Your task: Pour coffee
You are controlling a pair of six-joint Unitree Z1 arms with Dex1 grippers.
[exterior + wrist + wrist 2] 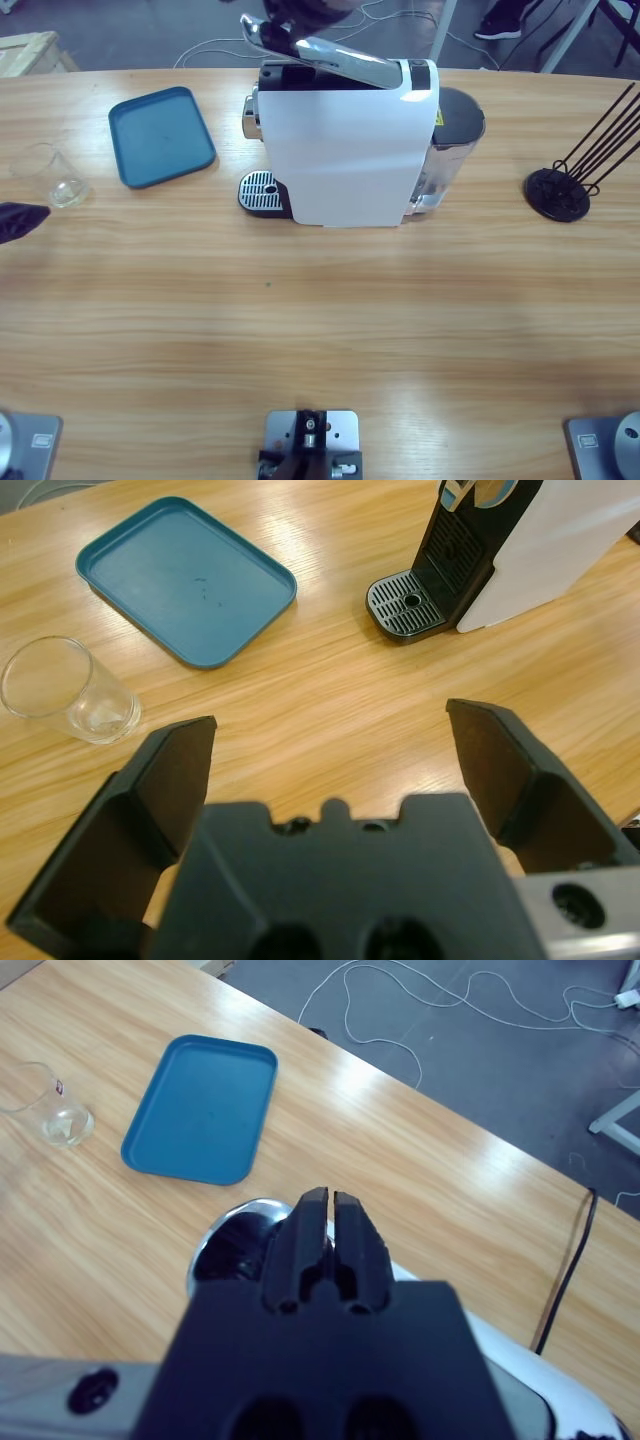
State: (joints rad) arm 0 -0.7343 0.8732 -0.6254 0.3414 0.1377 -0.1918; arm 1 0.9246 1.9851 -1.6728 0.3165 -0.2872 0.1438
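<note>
Wooden counter [320, 330]: clear glass [55, 178] near its left end, beside blue tray [160, 135]; no coffee visible in it. Likely light, rigid, slick, fragile; grasp mid-wall. Left gripper [330, 750] fingers apart; right gripper [325, 1215] fingers together above coffee machine [345, 150].

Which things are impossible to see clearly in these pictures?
- Coffee: none visible in the glass in any view.
- Coffee machine top: right wrist view, the right gripper covers it.
- Left gripper: high view, cut off by the edge.

Open left claw [330, 760], glass [68, 690], tray [186, 580]
</note>
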